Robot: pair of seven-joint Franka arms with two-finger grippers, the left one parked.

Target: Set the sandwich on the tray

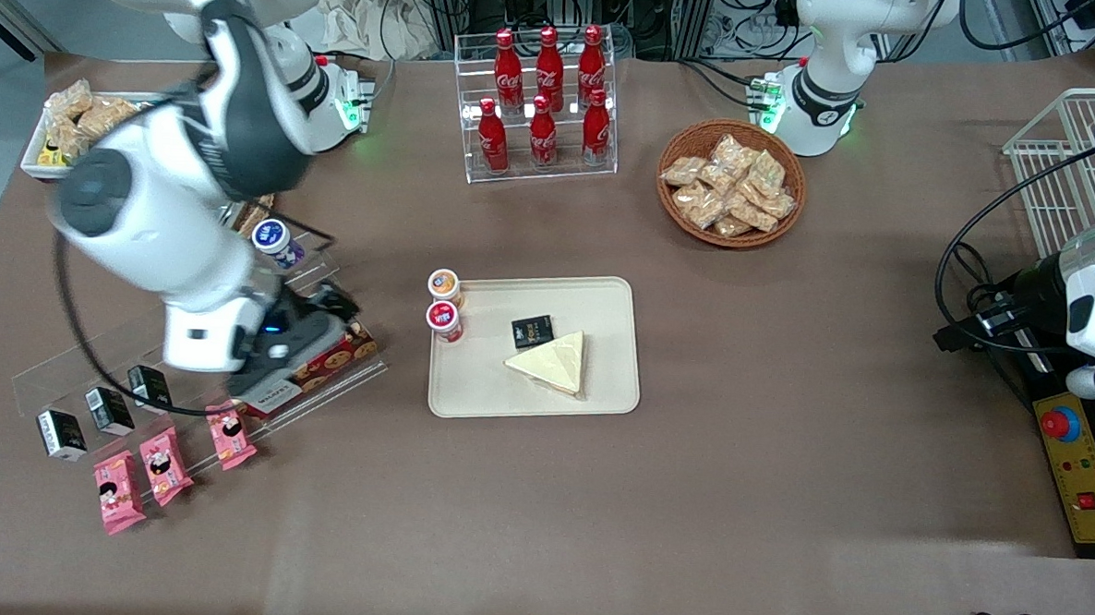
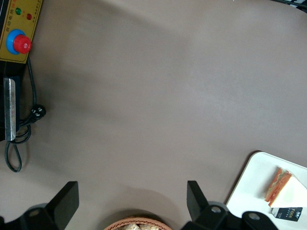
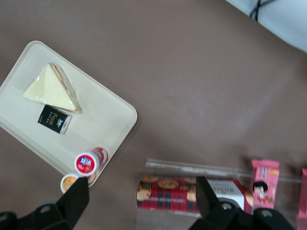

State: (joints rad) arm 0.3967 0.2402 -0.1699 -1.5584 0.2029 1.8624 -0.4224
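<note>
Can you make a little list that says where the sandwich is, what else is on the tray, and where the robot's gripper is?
sandwich: lying flat on the tray, not held
tray: cream, on the brown table
also on tray: small black packet beside the sandwich; two round cups at the rim toward the working arm's end
gripper: open, empty, above the bare table beside the clear rack with the red cookie box, apart from the tray
task: looks done

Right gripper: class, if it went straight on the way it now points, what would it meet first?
Probably the bare table between the clear rack and the tray: the open gripper hangs above it, pointing down, away from the tray. Depth is unclear.
</note>
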